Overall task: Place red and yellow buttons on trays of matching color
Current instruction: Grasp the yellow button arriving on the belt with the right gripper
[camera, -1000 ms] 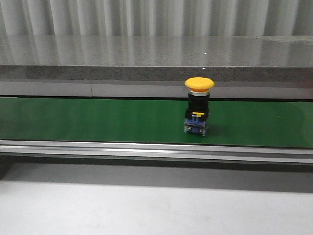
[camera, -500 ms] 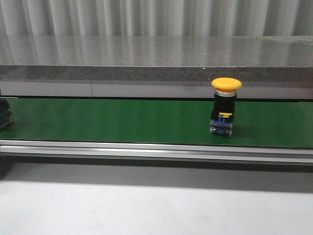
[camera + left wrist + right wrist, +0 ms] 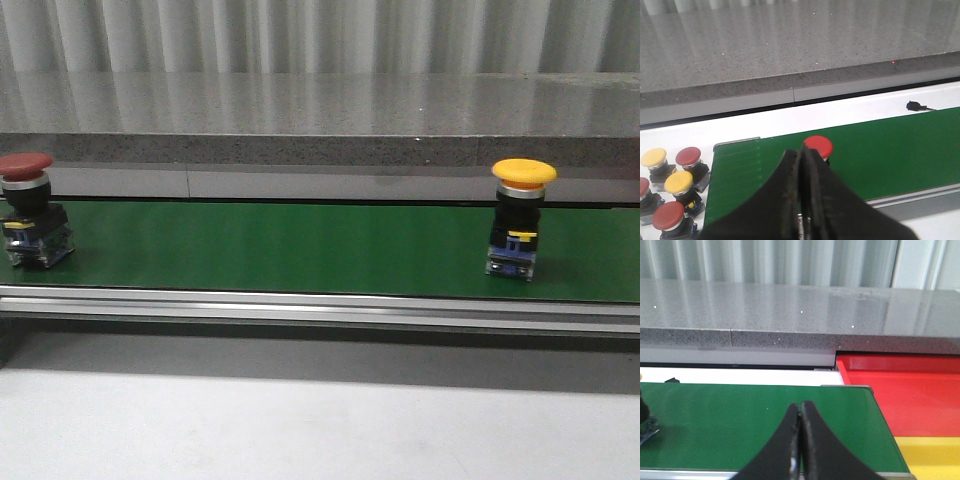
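Note:
A yellow button [image 3: 523, 173] stands upright on the green belt [image 3: 280, 245] at the right. At the belt's far left stands a red button [image 3: 25, 166]. In the left wrist view the red button [image 3: 818, 146] sits on the belt just beyond my left gripper [image 3: 801, 150], which is shut on nothing. My right gripper [image 3: 800, 405] is shut and empty above the belt's end. Past that end lie the red tray [image 3: 905, 390] and the yellow tray [image 3: 935, 455]. Neither gripper shows in the front view.
Several spare red and yellow buttons [image 3: 678, 182] stand on the white surface beside the belt's start. A grey stone ledge [image 3: 320, 120] runs behind the belt. A metal rail [image 3: 320, 305] edges its front. A dark button base [image 3: 645, 427] shows at the right wrist view's edge.
The yellow button has travelled to the right along the belt. A red button has come into view at the belt's left end.

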`<state>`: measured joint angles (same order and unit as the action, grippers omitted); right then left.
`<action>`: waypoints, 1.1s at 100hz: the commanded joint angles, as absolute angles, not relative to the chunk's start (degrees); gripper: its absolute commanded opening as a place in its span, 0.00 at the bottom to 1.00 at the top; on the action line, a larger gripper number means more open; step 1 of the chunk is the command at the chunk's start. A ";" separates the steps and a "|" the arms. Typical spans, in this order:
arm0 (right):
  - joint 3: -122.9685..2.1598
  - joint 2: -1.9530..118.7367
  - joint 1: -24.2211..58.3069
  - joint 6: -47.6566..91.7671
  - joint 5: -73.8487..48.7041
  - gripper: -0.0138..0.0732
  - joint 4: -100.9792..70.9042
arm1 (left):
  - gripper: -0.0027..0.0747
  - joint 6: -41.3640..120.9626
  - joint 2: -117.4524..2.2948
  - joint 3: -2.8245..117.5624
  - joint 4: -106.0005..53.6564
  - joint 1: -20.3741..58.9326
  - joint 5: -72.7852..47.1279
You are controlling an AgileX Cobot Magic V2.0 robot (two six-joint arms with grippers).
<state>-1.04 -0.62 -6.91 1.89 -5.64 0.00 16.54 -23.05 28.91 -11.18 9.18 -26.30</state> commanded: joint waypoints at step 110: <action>-53.31 60.10 -0.41 3.47 -51.79 0.93 -7.87 | 0.01 16.52 -23.43 30.28 -12.26 9.59 -22.35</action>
